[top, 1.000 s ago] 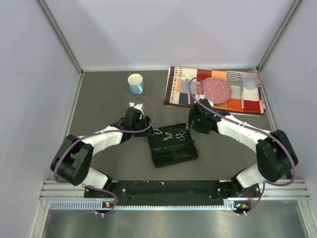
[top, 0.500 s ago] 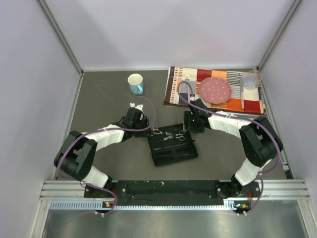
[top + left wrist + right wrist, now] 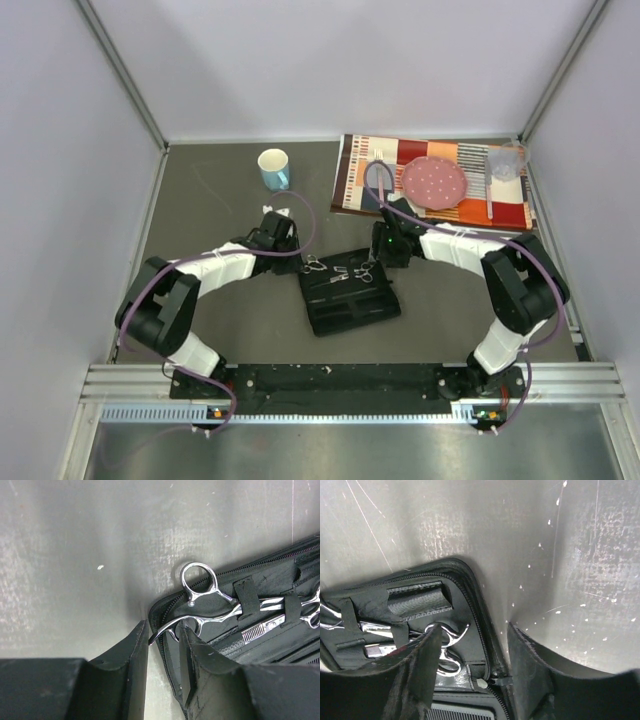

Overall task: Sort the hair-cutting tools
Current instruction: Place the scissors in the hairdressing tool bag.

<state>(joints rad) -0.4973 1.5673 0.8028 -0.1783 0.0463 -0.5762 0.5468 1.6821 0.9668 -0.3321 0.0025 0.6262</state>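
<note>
An open black zip case [image 3: 350, 310] lies between the arms. Two silver scissors [image 3: 316, 267] [image 3: 366, 272] are strapped in its far half. My left gripper [image 3: 292, 255] [image 3: 164, 626] is at the case's left corner. Its narrow jaws straddle the zipper edge and the curved tang of the left scissors [image 3: 222, 614], whose tip touches the left finger [image 3: 135, 660]. My right gripper [image 3: 385, 262] [image 3: 475, 629] stands open over the case's right edge. One finger is above the scissors rings [image 3: 451, 635], the other outside on the table. Comb teeth [image 3: 462, 714] show lower in the case.
A blue-and-white mug [image 3: 274, 168] stands at the back left. A striped placemat [image 3: 360, 190] at the back right carries a pink plate [image 3: 434, 180], a fork [image 3: 380, 160] and a clear cup [image 3: 505, 163]. Grey walls close in both sides.
The left gripper's jaws have narrowed around the scissors' tang. The right arm has folded in and settled lower at the case's right edge, its jaws closing slightly.
</note>
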